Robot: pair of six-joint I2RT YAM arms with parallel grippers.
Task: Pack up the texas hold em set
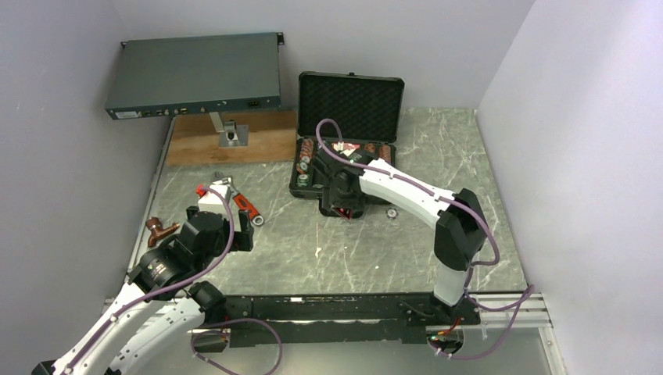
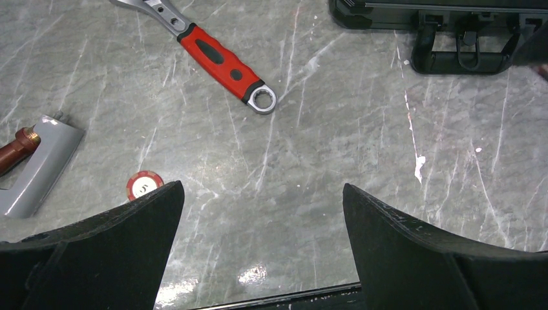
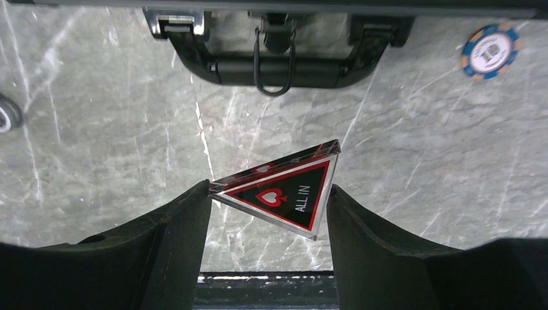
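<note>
Right wrist: triangular ALL IN token (image 3: 284, 194) in the hold of the right gripper (image 3: 268, 192); left gripper (image 2: 262, 188) wide.

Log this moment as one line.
right jaws: shut on triangular token, near case handle | left jaws: open, empty | loose: blue chip, red chip

Left arm bent low; left gripper (image 2: 262, 194) jaws spread wide. Right arm stretched forward; right gripper (image 3: 268, 197) jaws pinching red triangular token (image 3: 287, 192).
</note>
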